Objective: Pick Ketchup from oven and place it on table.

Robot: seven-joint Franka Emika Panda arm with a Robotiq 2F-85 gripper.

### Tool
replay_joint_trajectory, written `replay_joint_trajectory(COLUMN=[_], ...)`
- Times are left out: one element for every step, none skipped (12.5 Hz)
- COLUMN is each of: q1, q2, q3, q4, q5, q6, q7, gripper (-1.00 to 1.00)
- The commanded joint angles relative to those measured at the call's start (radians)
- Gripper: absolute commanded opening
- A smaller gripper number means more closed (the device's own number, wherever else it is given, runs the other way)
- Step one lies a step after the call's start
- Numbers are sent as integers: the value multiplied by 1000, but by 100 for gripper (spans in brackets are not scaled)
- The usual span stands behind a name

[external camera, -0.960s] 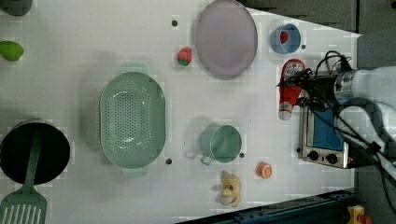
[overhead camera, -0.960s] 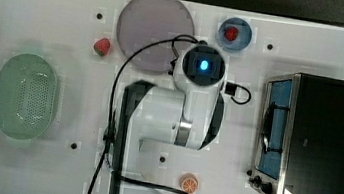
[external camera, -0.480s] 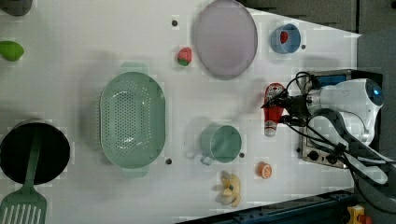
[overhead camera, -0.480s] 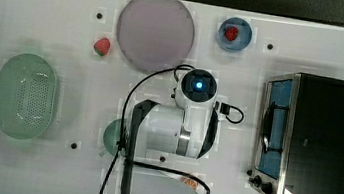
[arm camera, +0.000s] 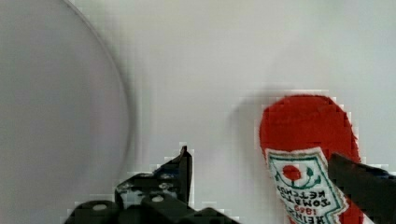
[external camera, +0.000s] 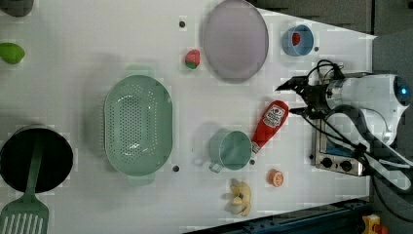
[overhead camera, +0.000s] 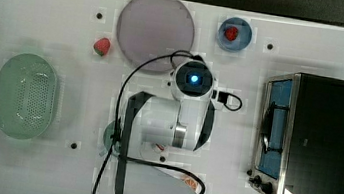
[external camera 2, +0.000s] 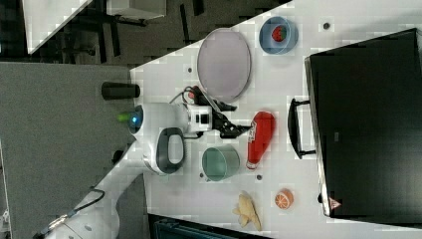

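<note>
Ketchup [external camera: 269, 126] lies flat on the tabletop [external camera: 97, 48], cap by the cup [external camera: 230, 149], just past the hand [external camera: 298, 99], whose fingers spread wide, gripping nothing; looks like a finished drop-off. Oven [external camera: 336, 151] sits behind the hand. The top view's arm covers the bottle; the right view shows it beside the oven handle [external camera 2: 294, 128].

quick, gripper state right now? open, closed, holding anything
Gripper: open and holding nothing. The ketchup lies on the table just beyond it, beside the green cup.
</note>
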Motion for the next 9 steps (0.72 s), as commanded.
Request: replay_joint_trajectory(q1=[-3,-3,-3,-3,-2,-2,-1,-1,-1], q2=[-133,-159,-193,-210,-223,-224,-224,-225,-225], q3=[-13,-16,-18,-20,-20,-20,-18,-15,-15], q4=[88,141,237,305,404,484,531,592,611], q5=[5,5,4,3,1,0,0,0,0], q6=[-164,-256,-393,-471,-569,-630,-661,-722,-753], q7=[39,39,39,39,39,39,39,39,39], gripper=[100,100,100,100,100,100,100,100,100])
